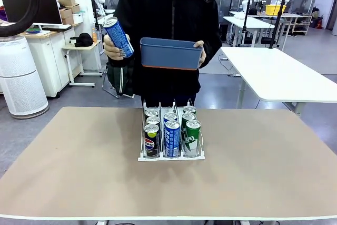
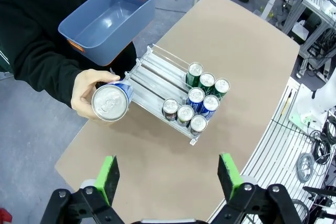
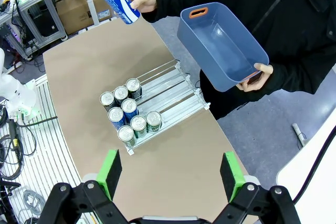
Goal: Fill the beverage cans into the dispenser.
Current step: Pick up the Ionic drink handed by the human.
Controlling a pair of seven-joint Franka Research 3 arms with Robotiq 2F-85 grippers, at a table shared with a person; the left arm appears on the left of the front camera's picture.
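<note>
Both arms are raised high over the table. The left gripper (image 2: 167, 174) is seen with its green pads spread wide and nothing between them; the right gripper (image 3: 170, 170) is likewise spread and empty.

Well below and ahead of the left gripper, the dispenser (image 2: 157, 80) is set on the table (image 2: 231, 40). Eight beverage cans (image 2: 195, 98) are counted standing upright in its three lanes, packed touching at the robot-side end; the lanes toward the person are bare. From the right gripper the same rack lies below and ahead, cans nearer, bare lanes beyond.

One blue can (image 2: 111, 102) is held tilted in the person's hand (image 2: 86, 93), below and beyond the left gripper, off the table's far edge. A blue tub (image 3: 220, 45) is held in the person's other hand (image 3: 257, 80), ahead and to the right in the right wrist view; its inside looks empty.

Handling, as judged: the can is probably full, so moderately heavy; thin wall, dentable under hard squeeze; smooth printed skin, likely slippery. A grasp across the mid-body, pads on opposite sides, is advised, with the silver top avoided. The rack is light and could be shoved if a can is pushed in hard.
</note>
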